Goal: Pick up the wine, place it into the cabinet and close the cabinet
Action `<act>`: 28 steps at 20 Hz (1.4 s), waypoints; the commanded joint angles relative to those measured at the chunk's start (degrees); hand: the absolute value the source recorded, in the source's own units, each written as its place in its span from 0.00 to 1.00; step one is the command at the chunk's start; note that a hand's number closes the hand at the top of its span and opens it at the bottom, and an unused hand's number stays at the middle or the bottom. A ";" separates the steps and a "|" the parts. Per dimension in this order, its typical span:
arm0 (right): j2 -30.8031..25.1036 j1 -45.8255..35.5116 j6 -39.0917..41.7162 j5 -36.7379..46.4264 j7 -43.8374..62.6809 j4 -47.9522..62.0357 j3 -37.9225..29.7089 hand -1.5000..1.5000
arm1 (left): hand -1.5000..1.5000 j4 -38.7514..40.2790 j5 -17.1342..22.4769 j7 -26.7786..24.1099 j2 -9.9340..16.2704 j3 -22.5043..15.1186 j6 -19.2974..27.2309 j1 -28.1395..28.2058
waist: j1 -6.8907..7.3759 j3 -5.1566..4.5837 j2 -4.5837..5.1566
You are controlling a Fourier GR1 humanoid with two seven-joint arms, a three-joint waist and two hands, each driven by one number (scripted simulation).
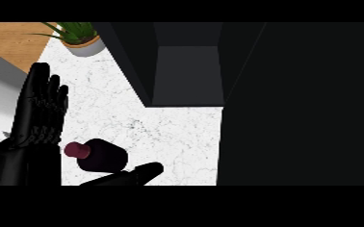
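The wine bottle (103, 156) is dark with a maroon cap (77, 150) and stands on the white marble counter (171, 134) near the lower left. Only the black thumb of my left hand (131, 174) shows at the lower edge, just below and right of the bottle; I cannot tell whether it touches it. My left hand (37, 110) rests open at the left edge, fingers up, a little left of the bottle. Farther back, the dark cabinet (188, 72) is open, showing its grey inside. Its door (292, 106) fills the right side.
A potted plant (82, 38) in a grey pot sits at the back left, next to a wooden surface (18, 43). Bare marble lies between the bottle and the cabinet's opening.
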 commanded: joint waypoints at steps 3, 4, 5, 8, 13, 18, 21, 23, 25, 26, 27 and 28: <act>-0.85 2.15 -0.99 -1.75 5.53 -12.57 0.69 0.00 | 0.00 -7.23 10.21 -2.04 1.60 3.32 -0.79 5.19 | -0.28 -0.05 0.08; -0.37 0.64 -1.87 -1.33 5.90 -12.21 0.38 0.00 | 0.00 -9.08 12.22 -3.77 3.19 3.65 -0.60 8.79 | 0.10 -0.17 0.00; -0.07 -0.73 -1.87 -0.86 5.47 -10.31 0.66 0.00 | 0.00 -5.44 14.48 -6.22 2.59 4.70 0.52 8.79 | -0.07 -0.14 0.24; -0.56 2.73 -1.31 -1.06 3.57 -12.41 1.56 0.00 | 0.00 -3.71 16.07 -11.29 2.55 3.93 2.12 14.20 | -0.41 -0.08 0.03; -1.49 0.21 -2.48 -1.85 8.74 -14.69 0.56 0.00 | 0.00 -1.83 25.39 -19.69 5.11 7.41 -0.59 20.68 | -0.06 -0.13 0.07; -1.92 2.70 -1.80 -3.51 5.51 -13.75 -0.89 0.00 | 0.00 4.19 35.84 -32.21 6.26 13.67 -4.60 25.30 | -0.27 -0.06 0.10; -1.36 0.77 -2.98 -1.50 7.66 -15.11 1.32 0.00 | 0.00 8.77 36.58 -36.97 4.50 12.44 -5.71 26.84 | -0.28 -0.06 0.05; -1.90 1.14 -2.29 -2.32 6.85 -13.99 0.25 0.00 | 0.00 14.52 39.16 -41.65 3.99 14.27 -7.33 26.29 | -0.45 -0.05 0.16; -1.23 1.81 -2.99 0.86 6.15 -13.19 2.93 0.00 | 0.00 16.13 39.79 -45.30 3.91 15.34 -8.20 28.54 | -0.18 -0.02 0.10; -2.05 4.39 -2.26 0.43 4.74 -14.53 3.01 0.00 | 0.00 17.03 38.73 -43.59 2.66 14.20 -7.20 27.35 | -0.58 0.04 0.08; -2.82 4.01 -1.45 -2.89 3.91 -13.98 -0.23 0.00 | 0.00 18.42 42.41 -44.88 5.46 19.84 -9.80 25.90 | -0.59 0.04 0.17; -2.82 1.28 -2.59 -1.88 8.08 -15.71 0.94 0.00 | 0.00 21.95 39.77 -45.62 2.93 17.05 -8.00 24.15 | -0.88 -0.02 0.22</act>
